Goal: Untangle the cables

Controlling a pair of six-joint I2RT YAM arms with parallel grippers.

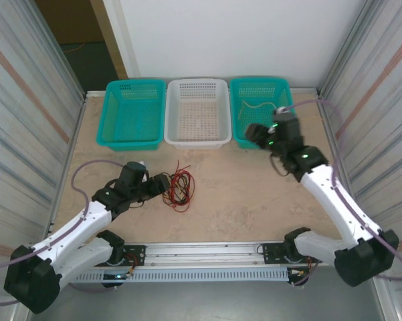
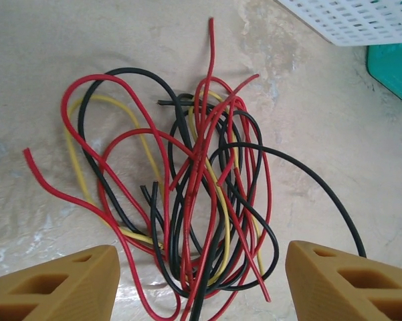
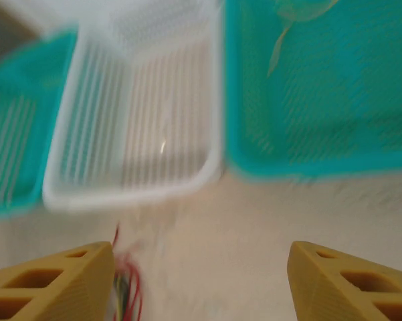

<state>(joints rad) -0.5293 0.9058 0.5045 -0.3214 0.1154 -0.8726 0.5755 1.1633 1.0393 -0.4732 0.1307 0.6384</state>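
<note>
Tangled cables are lying on the near side of the white basket, sitting between the wide-open jaws of the left gripper, nothing grabbed. Right gripper is hovering open and empty off to that basket's right.

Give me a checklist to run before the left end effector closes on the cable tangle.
1. Left end effector open: ok, fingers wide apart.
2. Cables between them: ok, lying on the table.
3. Cables separated: not ok, red, black and yellow ones cross each other.
4. Right end effector empty: ok, open, holding nothing.
5. Right wrist view sharp: not ok, blurred.
6. Which cable would be gripped: cannot tell.
</note>
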